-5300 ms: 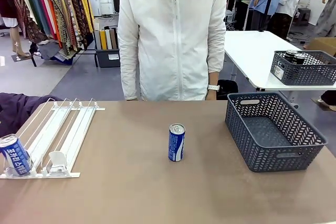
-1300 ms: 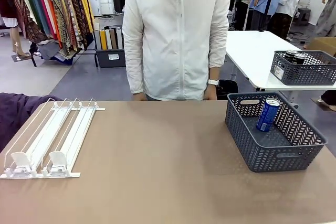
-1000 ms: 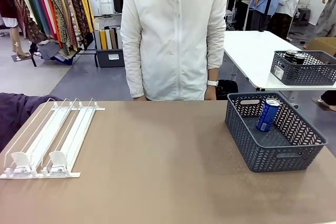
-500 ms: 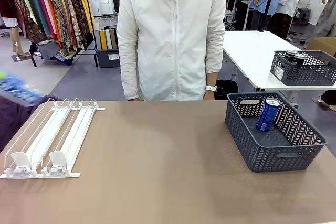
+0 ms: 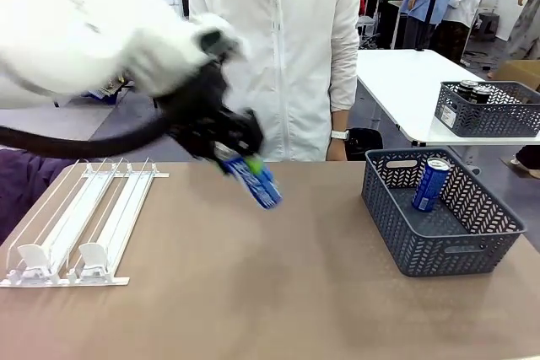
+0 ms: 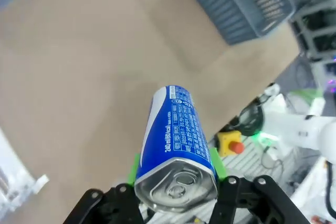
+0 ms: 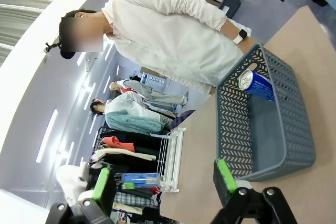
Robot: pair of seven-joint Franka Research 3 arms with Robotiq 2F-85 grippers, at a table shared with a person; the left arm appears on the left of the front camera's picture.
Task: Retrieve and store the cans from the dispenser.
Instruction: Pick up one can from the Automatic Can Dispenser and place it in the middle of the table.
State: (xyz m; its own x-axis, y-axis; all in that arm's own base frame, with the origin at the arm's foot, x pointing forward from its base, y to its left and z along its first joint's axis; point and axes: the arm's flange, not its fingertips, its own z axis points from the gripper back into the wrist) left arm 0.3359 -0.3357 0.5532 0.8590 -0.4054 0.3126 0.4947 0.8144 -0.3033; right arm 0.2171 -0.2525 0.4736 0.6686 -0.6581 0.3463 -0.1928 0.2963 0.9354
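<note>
Now your left gripper [image 5: 239, 160] has come in grasping a blue can [image 5: 256, 182], left of the basket [image 5: 439, 255]; dispenser [image 5: 72, 223] is emptied.

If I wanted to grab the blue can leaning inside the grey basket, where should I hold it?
Probably around the upper side of the blue and white slim aluminium can, coming from above: it leans against the far wall of the dark grey lattice plastic basket, silver top up, walls all round.

Your path over the counter [image 5: 278, 292] to the basket [image 5: 460, 250] is open; one can [image 5: 430, 184] leans inside it.
</note>
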